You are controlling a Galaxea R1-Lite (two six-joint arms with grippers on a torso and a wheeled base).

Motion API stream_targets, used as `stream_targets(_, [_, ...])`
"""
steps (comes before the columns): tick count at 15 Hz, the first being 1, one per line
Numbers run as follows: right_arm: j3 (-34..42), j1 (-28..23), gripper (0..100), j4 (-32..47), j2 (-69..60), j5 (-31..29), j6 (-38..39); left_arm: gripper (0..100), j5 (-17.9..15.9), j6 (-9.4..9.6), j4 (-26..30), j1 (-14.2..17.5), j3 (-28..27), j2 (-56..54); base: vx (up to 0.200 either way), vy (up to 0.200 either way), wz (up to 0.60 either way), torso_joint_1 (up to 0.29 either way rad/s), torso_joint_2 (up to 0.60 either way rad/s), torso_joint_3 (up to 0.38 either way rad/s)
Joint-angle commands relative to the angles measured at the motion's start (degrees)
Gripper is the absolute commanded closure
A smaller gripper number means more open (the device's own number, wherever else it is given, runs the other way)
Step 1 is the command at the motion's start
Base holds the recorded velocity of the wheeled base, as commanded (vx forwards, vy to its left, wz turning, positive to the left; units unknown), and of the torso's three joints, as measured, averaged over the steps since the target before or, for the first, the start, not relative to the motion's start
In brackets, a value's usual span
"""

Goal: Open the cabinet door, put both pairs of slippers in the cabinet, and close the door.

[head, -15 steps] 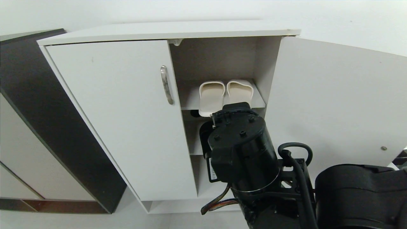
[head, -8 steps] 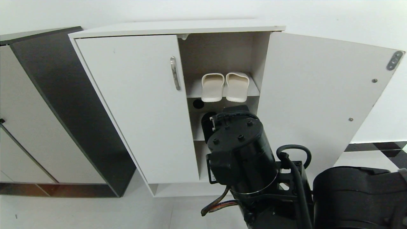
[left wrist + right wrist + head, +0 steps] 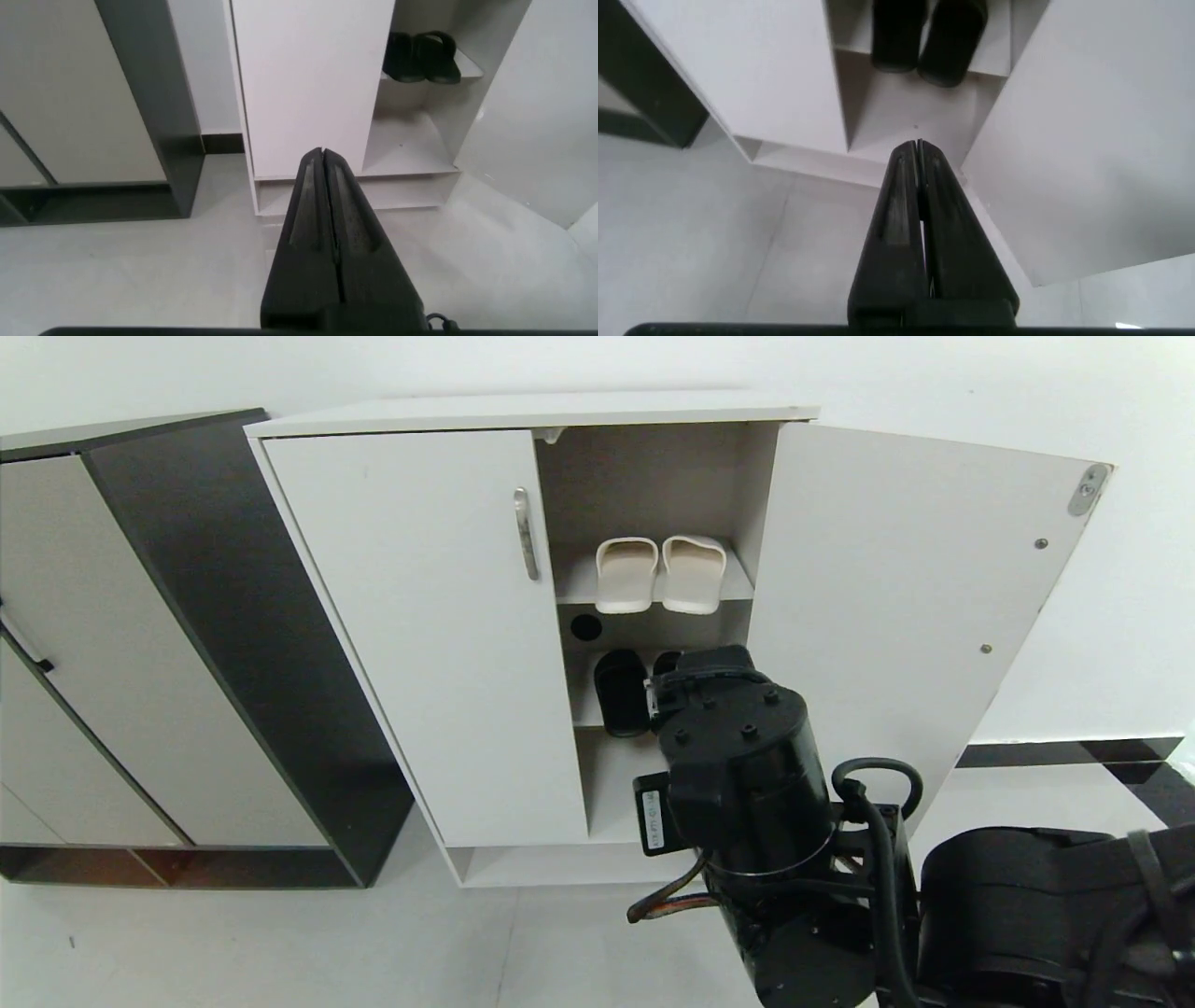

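Right pincer (image 3: 920, 146) is closed on nothing, in front of the open side of the white wooden cabinet (image 3: 411, 616). Left pincer (image 3: 322, 154) is likewise closed and empty, above the pale floor (image 3: 140, 271). The pair of black rubber slippers (image 3: 926, 33) lies on the middle shelf (image 3: 583, 711), and the pair of cream slippers (image 3: 661, 574) on the upper shelf (image 3: 738, 588). The right door (image 3: 887, 597) stands wide open.

white cabinet (image 3: 420, 616); cream slippers (image 3: 661, 574); black slippers (image 3: 621, 693); dark grey side cabinet (image 3: 233, 644).
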Motion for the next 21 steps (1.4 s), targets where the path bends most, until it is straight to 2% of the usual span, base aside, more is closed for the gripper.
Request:
stream_targets(1, [0.8, -0.2, 100, -0.4, 0.2, 0.0, -0.3, 100, 0.0, -0.01, 0.0, 0.0, 0.0, 0.0, 0.000, 0.000, 0.00, 0.000, 0.00, 0.000])
stream_targets(9, [1.0, -0.2, 100, -0.4, 0.3, 0.1, -0.3, 100, 0.1, -0.10, 0.0, 0.0, 0.0, 0.0, 0.000, 0.000, 0.00, 0.000, 0.00, 0.000])
stream_targets(13, [1.2, -0.2, 100, -0.4, 0.4, 0.2, -0.3, 100, 0.1, -0.10, 0.0, 0.0, 0.0, 0.0, 0.000, 0.000, 0.00, 0.019, -0.20, -0.312])
stream_targets(21, [1.4, -0.2, 100, -0.2, 0.5, 0.2, -0.4, 100, 0.1, -0.19, 0.0, 0.0, 0.0, 0.0, 0.000, 0.000, 0.00, 0.096, -0.50, -0.347])
